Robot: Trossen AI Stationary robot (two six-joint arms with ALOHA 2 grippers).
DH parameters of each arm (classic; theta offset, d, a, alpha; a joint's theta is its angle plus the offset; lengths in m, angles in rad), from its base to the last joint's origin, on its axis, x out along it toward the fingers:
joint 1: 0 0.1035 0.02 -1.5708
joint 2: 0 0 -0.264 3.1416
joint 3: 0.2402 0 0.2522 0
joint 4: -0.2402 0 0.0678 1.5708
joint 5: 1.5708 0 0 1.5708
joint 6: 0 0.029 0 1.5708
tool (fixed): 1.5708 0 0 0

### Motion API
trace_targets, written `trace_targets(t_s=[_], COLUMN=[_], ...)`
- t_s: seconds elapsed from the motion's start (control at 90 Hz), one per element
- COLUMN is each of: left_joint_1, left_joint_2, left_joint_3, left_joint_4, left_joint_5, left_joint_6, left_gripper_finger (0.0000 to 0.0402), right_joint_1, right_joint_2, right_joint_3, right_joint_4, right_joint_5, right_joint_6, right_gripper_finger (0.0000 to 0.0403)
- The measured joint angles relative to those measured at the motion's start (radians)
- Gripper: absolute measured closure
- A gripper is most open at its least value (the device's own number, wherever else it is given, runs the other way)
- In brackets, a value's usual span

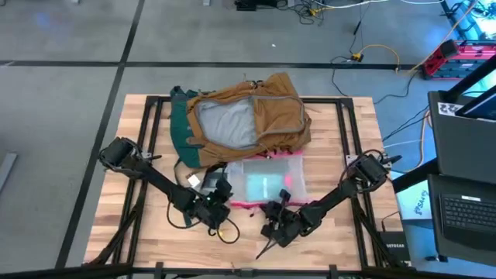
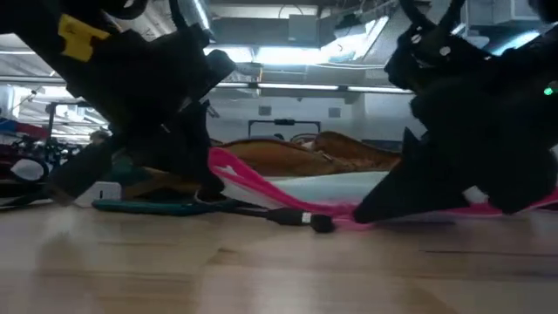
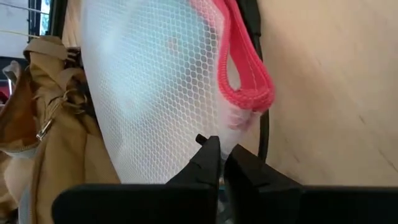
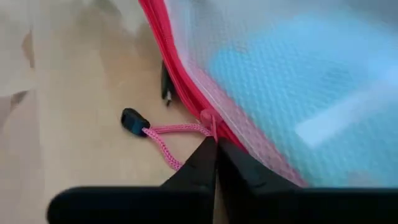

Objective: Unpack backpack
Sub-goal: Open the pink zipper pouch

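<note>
2 sets of fingers, left (image 3: 219,163) and right (image 4: 214,163), clamped on pink-edged pouch (image 1: 267,184) before open backpack (image 1: 244,116)

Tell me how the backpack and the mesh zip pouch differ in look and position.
The backpack is tan-brown fabric with dark green parts, bulky, and lies open showing grey lining; the pouch is flat, see-through white mesh with pink edging. The backpack lies at the table's far side, untouched; the pouch lies nearer the arms, with the left pincer and right pincer shut on its pink edge. Both rest on the wooden table.
</note>
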Motion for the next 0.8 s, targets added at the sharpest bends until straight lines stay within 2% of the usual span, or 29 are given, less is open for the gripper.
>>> trace_targets(t_s=[0.189, 0.344, 0.511, 0.633, 0.7, 0.8], left_joint_1=[-0.002, -0.002, -0.002, -0.002, -0.002, -0.002], left_joint_2=[0.0, 0.0, 0.0, 0.0, 0.0, 0.0], left_joint_3=[-0.001, -0.001, -0.002, -0.002, -0.002, -0.002], left_joint_4=[-0.001, 0.006, 0.013, 0.015, 0.018, 0.031], left_joint_5=[-0.001, -0.001, -0.001, -0.001, -0.001, -0.005], left_joint_6=[0.0, 0.001, 0.006, 0.007, 0.007, 0.013], left_gripper_finger=[0.0402, 0.0402, 0.0402, 0.0402, 0.0402, 0.0402], right_joint_1=[0.046, 0.094, 0.146, 0.181, 0.193, 0.203], right_joint_2=[-0.017, -0.018, -0.018, -0.018, -0.018, -0.018], right_joint_3=[0.05, 0.117, 0.133, 0.133, 0.133, 0.133], right_joint_4=[-0.141, -0.323, -0.534, -0.69, -0.732, -0.737], right_joint_5=[0.029, 0.116, 0.179, 0.186, 0.188, 0.206], right_joint_6=[0.037, 0.114, 0.319, 0.517, 0.599, 0.626], right_gripper_finger=[0.0403, 0.0403, 0.0403, 0.0403, 0.0403, 0.0403])
